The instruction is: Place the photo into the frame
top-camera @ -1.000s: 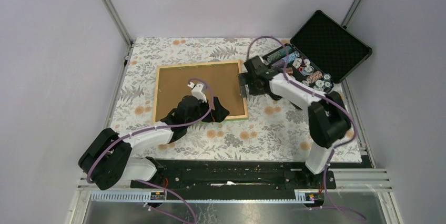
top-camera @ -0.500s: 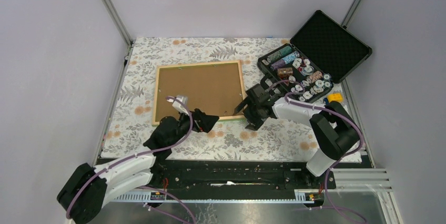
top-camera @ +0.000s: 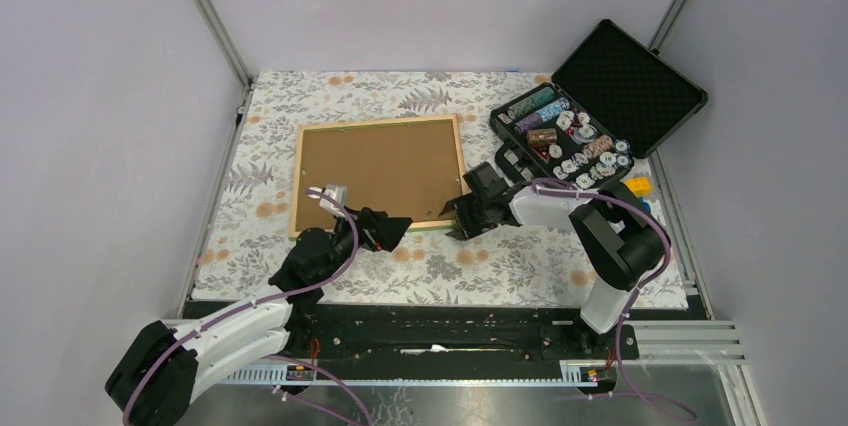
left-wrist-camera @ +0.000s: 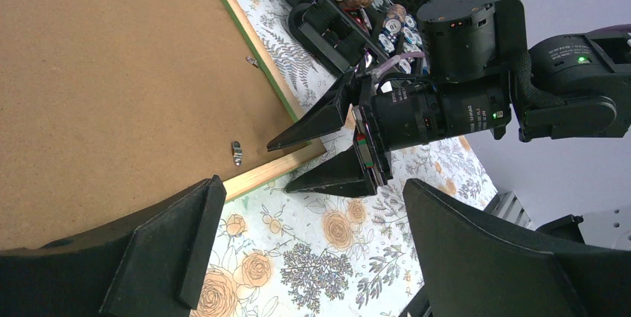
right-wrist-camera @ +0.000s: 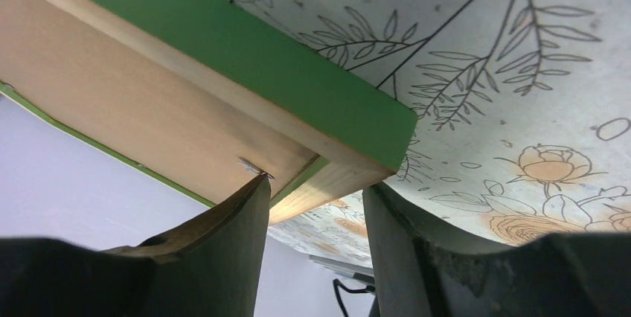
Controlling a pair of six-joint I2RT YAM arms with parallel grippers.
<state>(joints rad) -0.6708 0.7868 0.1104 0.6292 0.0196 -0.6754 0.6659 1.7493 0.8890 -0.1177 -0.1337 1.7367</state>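
The frame [top-camera: 298, 181] lies face down in the middle of the flowered cloth, its brown backing panel [top-camera: 380, 168] facing up. The photo is not in view. My right gripper [top-camera: 455, 218] is at the frame's near right corner; in the left wrist view it [left-wrist-camera: 281, 167] is open, one finger over the backing and one on the cloth beside the wood rim [left-wrist-camera: 275, 172]. In the right wrist view the green and wood corner [right-wrist-camera: 223, 49] lies between my fingers [right-wrist-camera: 314, 187]. My left gripper [top-camera: 392, 230] is open and empty just off the frame's near edge [left-wrist-camera: 312, 198].
An open black case of chips [top-camera: 570, 136] stands at the back right, its lid [top-camera: 628, 76] raised. A small yellow thing [top-camera: 638, 186] lies by the case. Small metal tabs [left-wrist-camera: 236, 153] sit on the backing near the frame's rim.
My left gripper has risen a little by the frame's near edge. My right gripper has moved from the frame's right side down to its near right corner.
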